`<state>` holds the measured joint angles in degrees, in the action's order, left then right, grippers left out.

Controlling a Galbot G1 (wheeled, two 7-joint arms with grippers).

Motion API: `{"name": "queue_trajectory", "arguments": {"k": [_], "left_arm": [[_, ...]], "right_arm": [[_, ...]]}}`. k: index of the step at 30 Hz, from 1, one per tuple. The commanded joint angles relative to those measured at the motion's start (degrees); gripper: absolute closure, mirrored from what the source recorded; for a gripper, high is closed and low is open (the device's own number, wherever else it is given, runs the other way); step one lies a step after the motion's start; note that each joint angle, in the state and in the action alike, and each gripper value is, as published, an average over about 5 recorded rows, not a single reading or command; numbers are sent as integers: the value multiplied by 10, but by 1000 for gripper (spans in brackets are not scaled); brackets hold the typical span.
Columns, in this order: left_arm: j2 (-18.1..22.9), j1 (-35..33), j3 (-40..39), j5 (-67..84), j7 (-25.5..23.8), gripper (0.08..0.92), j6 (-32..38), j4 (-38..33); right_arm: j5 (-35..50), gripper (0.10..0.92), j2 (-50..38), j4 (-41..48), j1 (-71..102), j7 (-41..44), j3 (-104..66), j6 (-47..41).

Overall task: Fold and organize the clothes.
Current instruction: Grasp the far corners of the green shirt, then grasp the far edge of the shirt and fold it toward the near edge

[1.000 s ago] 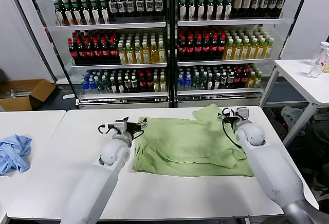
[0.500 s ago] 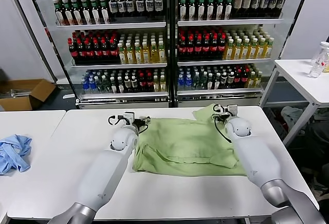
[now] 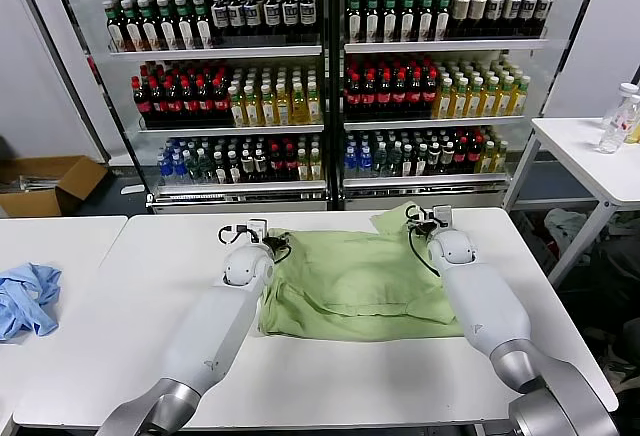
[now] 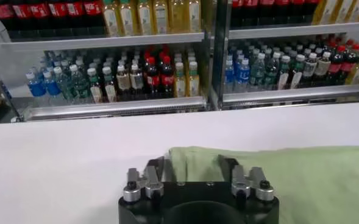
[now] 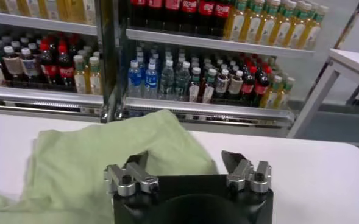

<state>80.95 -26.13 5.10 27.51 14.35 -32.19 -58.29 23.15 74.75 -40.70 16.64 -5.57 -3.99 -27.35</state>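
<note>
One pale-green T-shirt (image 3: 350, 276), rumpled, spread across the far half of one white table (image 3: 150, 306). Two grippers at its far edge: left gripper (image 4: 194, 165) over the shirt's far-left corner, fingers spread astride the hem, nothing clamped; right gripper (image 5: 185, 161) at the raised far-right fold, likewise parted. One crumpled blue cloth (image 3: 25, 296) on a neighbouring table. Two bottle-filled coolers (image 3: 330, 76) behind.

Premises resemble a shop mock-up or retail test lab. At twelve o'clock, two glass-fronted drinks coolers (image 3: 325, 76) hold orderly rows of bottled beverages (image 3: 215, 91). White work tables (image 3: 130, 286) occupy the foreground; a further white table (image 3: 590, 151) stands at two o'clock. An open cardboard box (image 3: 45, 181) lies on the floor at ten o'clock.
</note>
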Motion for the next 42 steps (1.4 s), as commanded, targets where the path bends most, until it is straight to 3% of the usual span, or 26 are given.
{"name": "queue_trajectory", "arguments": {"k": [1, 8, 15, 18, 23, 42], "left_arm": [[5, 8, 2, 12, -8, 429, -8, 51], [-5, -9, 9, 48, -11, 611, -3, 28], [-35, -52, 14, 101, -20, 844, 38, -82], [-52, -74, 19, 121, -23, 901, 48, -152], [-82, -111, 29, 142, -26, 913, 53, -240], [-146, -222, 60, 183, -24, 916, 45, -404]], "right_arm": [[-8, 290, 9, 14, 3, 11, 5, -10], [11, 492, 0, -24, 14, 19, 15, -7], [57, 692, -25, -110, 40, 3, 20, 30], [74, 778, -41, -157, 57, -5, 21, 40], [99, 902, -73, -254, 84, -19, 16, 40], [131, 916, -187, -567, 293, -64, -88, 25]]}}
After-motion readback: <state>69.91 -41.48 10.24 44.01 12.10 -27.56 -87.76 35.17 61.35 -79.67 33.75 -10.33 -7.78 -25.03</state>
